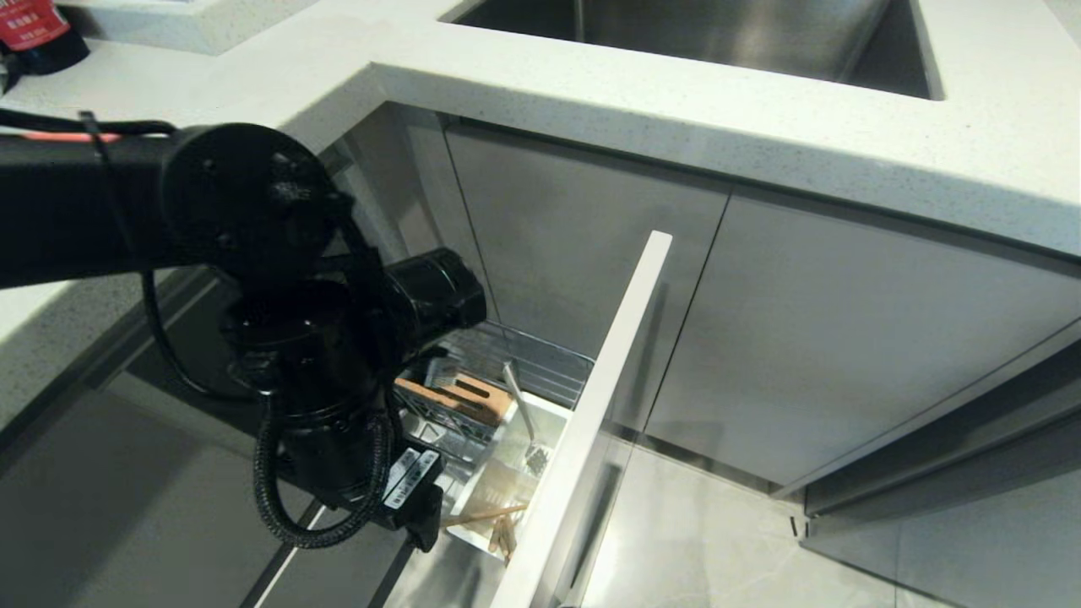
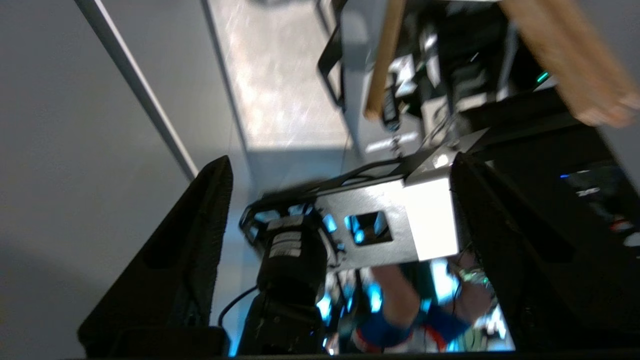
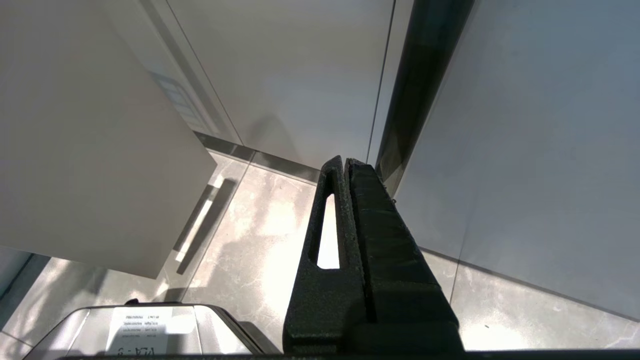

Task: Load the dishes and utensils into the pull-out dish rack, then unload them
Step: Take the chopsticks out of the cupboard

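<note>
The pull-out dish rack (image 1: 540,363) stands drawn out beside its pale cabinet front (image 1: 608,397). Its wooden strip (image 1: 456,397) lies next to the white caddy (image 1: 553,418). A silver spoon (image 1: 522,409) stands in the caddy, and the wooden chopsticks (image 1: 498,519) lean in its near end. My left arm (image 1: 329,371) hangs over the rack and shows its own fingers in the head view. In the left wrist view the left gripper (image 2: 340,157) is open and empty, with the blurred chopsticks (image 2: 382,60) beyond its tips. The right gripper (image 3: 345,161) is shut and points at the floor. The dishes are out of view.
A white stone countertop (image 1: 760,127) with a steel sink (image 1: 718,34) runs above the grey cabinet doors (image 1: 844,338). A red-labelled bottle (image 1: 34,34) stands at the far left. Glossy floor tiles (image 1: 718,532) lie right of the rack front. My own base (image 2: 380,225) shows between the left fingers.
</note>
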Motion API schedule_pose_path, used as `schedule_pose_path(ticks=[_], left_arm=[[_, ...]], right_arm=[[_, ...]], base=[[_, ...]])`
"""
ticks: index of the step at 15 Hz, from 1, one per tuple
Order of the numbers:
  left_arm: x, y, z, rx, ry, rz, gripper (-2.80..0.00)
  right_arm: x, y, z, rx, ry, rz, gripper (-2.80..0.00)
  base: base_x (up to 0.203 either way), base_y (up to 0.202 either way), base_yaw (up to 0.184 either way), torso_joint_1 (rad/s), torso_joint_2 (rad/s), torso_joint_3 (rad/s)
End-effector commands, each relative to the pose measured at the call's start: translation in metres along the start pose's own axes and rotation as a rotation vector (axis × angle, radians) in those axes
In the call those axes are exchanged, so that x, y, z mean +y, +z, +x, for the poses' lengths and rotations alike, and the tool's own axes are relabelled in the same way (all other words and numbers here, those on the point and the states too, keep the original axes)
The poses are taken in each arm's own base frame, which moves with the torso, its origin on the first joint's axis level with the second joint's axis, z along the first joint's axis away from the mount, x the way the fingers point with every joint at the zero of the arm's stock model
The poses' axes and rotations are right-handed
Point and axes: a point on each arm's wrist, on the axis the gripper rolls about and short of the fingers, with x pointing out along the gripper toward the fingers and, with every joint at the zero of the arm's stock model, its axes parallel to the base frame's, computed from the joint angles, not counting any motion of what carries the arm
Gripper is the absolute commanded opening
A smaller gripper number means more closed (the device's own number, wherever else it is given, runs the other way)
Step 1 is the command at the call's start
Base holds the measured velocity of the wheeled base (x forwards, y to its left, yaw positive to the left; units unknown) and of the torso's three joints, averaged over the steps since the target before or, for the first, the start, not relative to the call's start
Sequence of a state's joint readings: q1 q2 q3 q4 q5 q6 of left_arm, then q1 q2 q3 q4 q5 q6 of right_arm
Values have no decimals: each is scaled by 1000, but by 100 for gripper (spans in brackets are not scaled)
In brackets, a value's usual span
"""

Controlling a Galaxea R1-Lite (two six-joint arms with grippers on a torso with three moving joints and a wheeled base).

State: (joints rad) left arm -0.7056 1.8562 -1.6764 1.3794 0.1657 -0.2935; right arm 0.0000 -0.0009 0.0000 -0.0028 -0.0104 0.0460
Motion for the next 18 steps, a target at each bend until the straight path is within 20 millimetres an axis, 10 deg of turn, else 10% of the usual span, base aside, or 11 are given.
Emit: schedule_pose_path(ticks=[1, 16, 17, 18], left_arm=[[-6, 19, 29, 114, 32, 16, 0], [-2, 59, 74, 258, -106, 26, 0], [-2, 59, 73, 256, -106, 25, -280], [-2, 59, 73, 251, -107, 24, -280]], right_arm=[[0, 0, 0, 1, 0, 0, -280], [0, 0, 0, 1, 0, 0, -280], [0, 0, 0, 1, 0, 0, -280], [0, 0, 0, 1, 1, 0, -280]], base=[[0, 0, 0, 0, 0, 0], [0, 0, 0, 0, 0, 0], [0, 0, 0, 0, 0, 0], [0, 0, 0, 0, 0, 0]])
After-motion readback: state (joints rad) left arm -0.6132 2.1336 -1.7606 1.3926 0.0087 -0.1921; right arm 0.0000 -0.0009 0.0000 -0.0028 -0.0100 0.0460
